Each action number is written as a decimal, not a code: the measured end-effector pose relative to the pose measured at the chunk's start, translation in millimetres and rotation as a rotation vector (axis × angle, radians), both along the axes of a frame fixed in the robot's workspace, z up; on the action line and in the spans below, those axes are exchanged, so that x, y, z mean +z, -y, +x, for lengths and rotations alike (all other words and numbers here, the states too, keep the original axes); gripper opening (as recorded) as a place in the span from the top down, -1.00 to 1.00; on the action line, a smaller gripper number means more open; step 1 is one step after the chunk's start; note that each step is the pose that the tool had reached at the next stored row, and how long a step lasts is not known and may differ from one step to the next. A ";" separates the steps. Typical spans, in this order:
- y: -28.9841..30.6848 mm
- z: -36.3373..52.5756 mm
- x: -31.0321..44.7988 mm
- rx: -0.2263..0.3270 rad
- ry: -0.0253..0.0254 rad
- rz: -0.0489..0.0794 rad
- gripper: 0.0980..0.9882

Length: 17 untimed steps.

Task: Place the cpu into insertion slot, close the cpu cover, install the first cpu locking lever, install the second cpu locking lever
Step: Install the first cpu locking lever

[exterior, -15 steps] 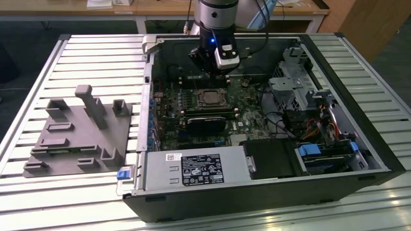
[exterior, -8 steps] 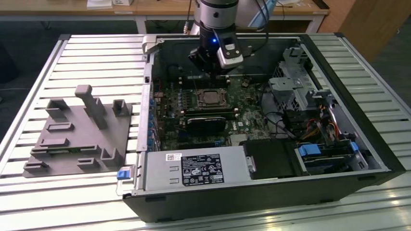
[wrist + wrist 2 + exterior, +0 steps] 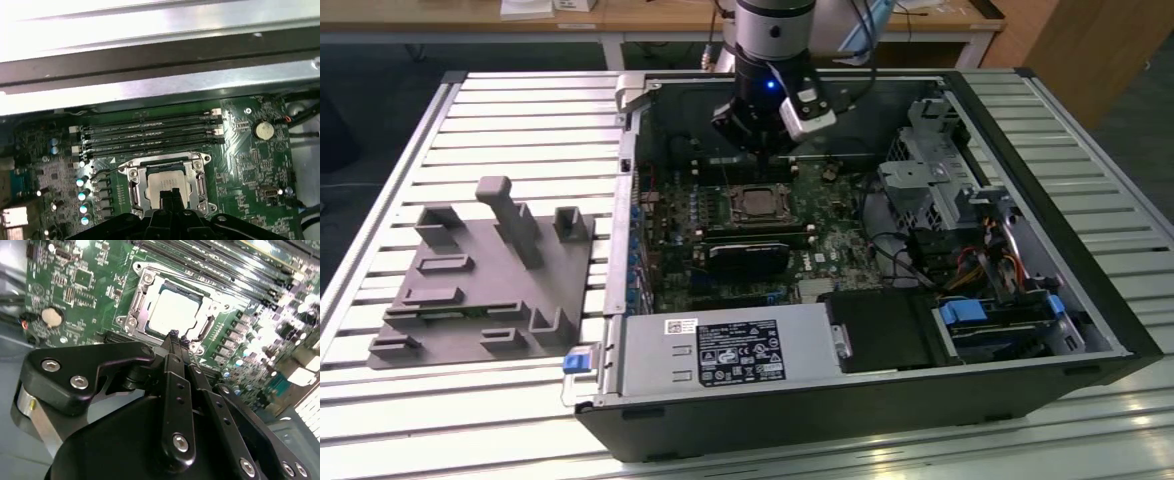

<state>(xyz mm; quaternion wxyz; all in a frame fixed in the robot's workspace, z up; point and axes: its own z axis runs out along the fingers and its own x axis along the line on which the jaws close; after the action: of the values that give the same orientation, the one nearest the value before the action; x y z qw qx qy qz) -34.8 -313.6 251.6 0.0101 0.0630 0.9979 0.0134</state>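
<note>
The cpu (image 3: 175, 310) lies flat in the insertion slot (image 3: 757, 203) on the green motherboard, its silver top showing in both wrist views (image 3: 167, 181). The cpu cover (image 3: 165, 162) is down, and its silver frame (image 3: 142, 287) lies around the chip. A thin wire locking lever (image 3: 107, 170) sticks out beside the socket. My gripper (image 3: 767, 150) hangs just above the far edge of the socket. Its black fingertips (image 3: 176, 336) are pressed together and hold nothing; in the first wrist view the gripper (image 3: 170, 192) covers part of the chip.
Long black memory slots (image 3: 150, 132) run beside the socket. A black card (image 3: 747, 255) sits nearer the case front, with the power supply (image 3: 720, 350) beyond it. Drive bays and cables (image 3: 961, 220) fill the exterior view's right. A grey fixture (image 3: 480, 270) stands outside the case.
</note>
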 end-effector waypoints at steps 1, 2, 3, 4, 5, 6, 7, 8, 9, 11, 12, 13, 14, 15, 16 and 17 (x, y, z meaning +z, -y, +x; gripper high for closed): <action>0.0 0.0 0.0 0.018 0.0000 0.000 0.98; 0.0 0.0 0.0 0.036 0.0000 0.000 0.98; 0.0 0.0 0.0 0.054 0.0000 0.000 0.98; 0.0 0.0 0.0 0.074 0.0000 0.000 0.98; 0.0 0.0 0.0 0.092 0.0000 0.000 0.98; 0.0 0.0 0.0 0.110 0.0000 0.000 0.98; 0.0 0.0 0.0 0.128 0.0001 0.000 0.98; 0.0 0.0 0.0 0.146 0.0001 0.000 0.98; 0.0 0.0 -0.1 0.164 0.0001 0.000 0.98; 0.1 -0.5 -0.2 0.182 0.0001 0.000 0.98; 0.1 -0.8 -0.1 0.182 0.0000 0.000 0.98; 0.1 -1.2 -0.1 0.182 0.0000 0.000 0.98; 0.3 -2.3 -0.1 0.182 0.0000 0.000 0.98; 0.4 -2.9 -0.1 0.182 0.0001 0.001 0.98; 0.3 -3.2 -0.2 0.182 0.0000 0.000 0.98; 0.3 -3.7 -0.2 0.182 0.0001 0.001 0.98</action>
<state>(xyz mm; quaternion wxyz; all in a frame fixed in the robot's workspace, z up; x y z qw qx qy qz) -38.5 -314.0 251.4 0.0089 -0.0279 0.9995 0.0145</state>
